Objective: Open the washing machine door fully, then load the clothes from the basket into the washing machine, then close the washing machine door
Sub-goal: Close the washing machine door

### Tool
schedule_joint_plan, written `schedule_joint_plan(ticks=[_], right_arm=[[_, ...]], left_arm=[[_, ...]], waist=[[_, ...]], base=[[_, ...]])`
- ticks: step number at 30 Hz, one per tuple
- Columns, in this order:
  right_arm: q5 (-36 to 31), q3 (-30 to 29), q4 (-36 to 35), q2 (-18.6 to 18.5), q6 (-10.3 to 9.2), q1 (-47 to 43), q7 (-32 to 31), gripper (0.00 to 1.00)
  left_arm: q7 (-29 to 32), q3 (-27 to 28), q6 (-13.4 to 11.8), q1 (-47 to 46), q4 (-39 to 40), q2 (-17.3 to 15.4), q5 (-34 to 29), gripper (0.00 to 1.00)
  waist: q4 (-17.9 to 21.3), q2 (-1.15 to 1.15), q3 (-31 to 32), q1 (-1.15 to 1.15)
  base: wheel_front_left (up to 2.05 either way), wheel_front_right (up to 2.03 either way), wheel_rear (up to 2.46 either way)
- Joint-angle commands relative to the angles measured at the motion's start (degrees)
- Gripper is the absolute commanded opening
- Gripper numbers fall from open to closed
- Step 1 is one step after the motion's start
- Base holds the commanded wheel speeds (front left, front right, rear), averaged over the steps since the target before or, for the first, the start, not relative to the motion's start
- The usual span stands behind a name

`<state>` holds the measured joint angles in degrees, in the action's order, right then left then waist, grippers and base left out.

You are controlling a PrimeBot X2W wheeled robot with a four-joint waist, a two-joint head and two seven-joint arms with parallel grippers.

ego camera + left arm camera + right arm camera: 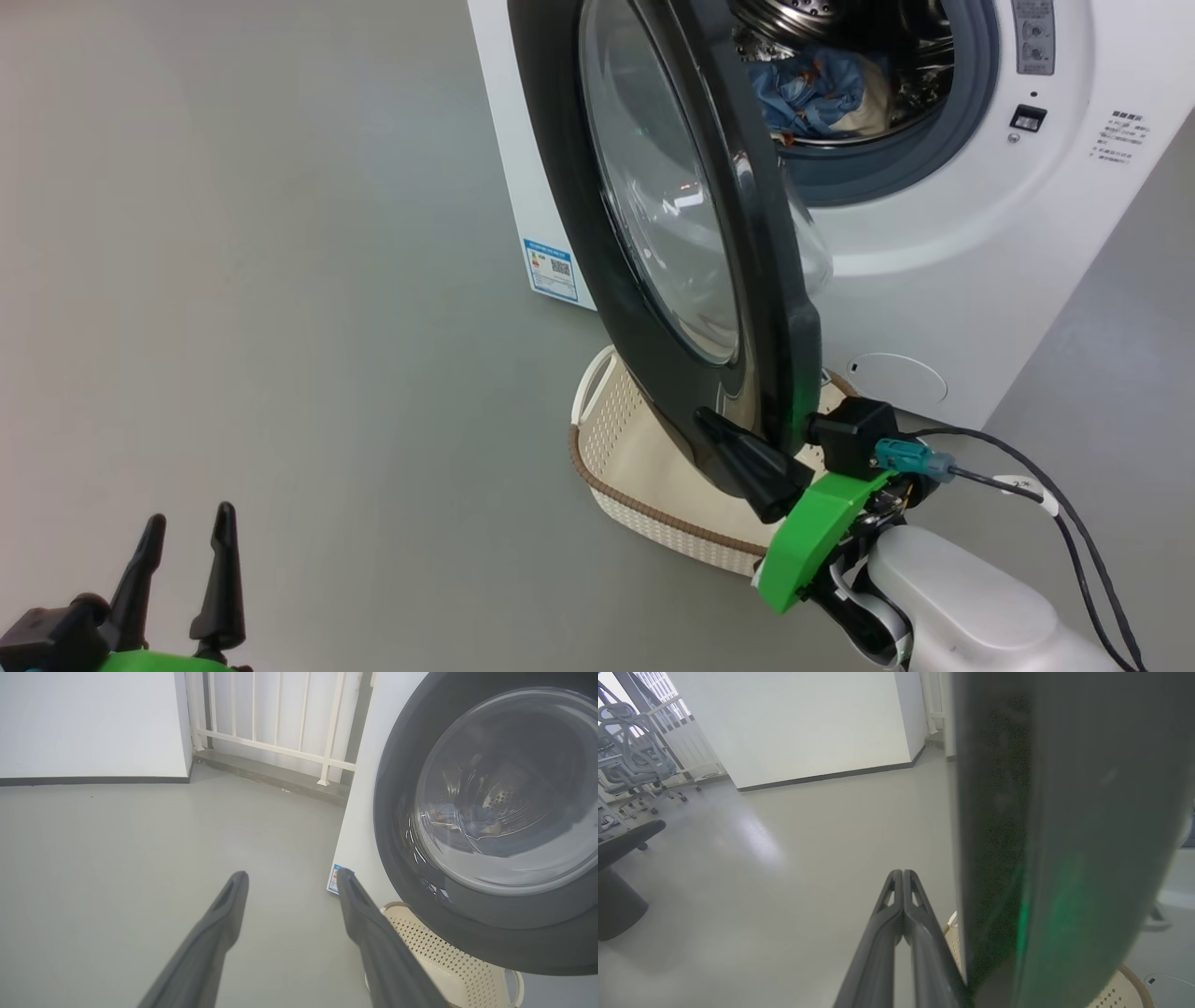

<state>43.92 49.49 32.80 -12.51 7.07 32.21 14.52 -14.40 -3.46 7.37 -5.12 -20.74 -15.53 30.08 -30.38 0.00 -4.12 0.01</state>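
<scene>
Washing machine (934, 243), front open; its door (667, 233) stands half-swung above the basket (611, 411) on the floor; the clothes (812, 93) lie in the drum. My right gripper (714, 427), fingers pressed together on nothing, sits at the door's lower rim; my left gripper (189, 515) hangs spread and empty.

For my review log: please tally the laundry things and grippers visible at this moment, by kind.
washing machine: 1
washing machine door: 1
basket: 1
clothes: 1 heap in the drum, pieces uncountable
grippers: 2 (left gripper, fingers apart; right gripper, fingers together)
Total: 6
</scene>
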Motion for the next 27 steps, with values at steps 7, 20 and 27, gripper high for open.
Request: schedule_joint_plan(ticks=[7, 20, 27], right_arm=[[0.2, -2.5, 0.0, -1.2, 0.42, 1.9, 0.5, 0.00], [-3.1, -11.9, 0.1, -4.1, 0.42, 4.3, 0.5, 0.00], [-4.0, -14.6, 1.8, -5.2, 0.42, 9.3, 0.5, 0.00]], left_arm=[[-0.6, 2.4, 0.1, -3.4, 1.2, -0.9, 0.5, 1.00], [-0.6, 2.5, 0.1, -4.7, 1.7, -1.4, 1.2, 1.00], [-0.6, 1.3, 0.1, -7.1, 2.1, -1.5, 1.9, 1.00]], waist=[[-0.3, 0.00, -1.9, -0.01], [1.5, 0.00, -5.8, -0.01], [2.6, 0.00, -9.8, -0.01]], base=[[0.00, 0.00, 0.00], [0.00, 0.00, 0.00], [0.00, 0.00, 0.00]])
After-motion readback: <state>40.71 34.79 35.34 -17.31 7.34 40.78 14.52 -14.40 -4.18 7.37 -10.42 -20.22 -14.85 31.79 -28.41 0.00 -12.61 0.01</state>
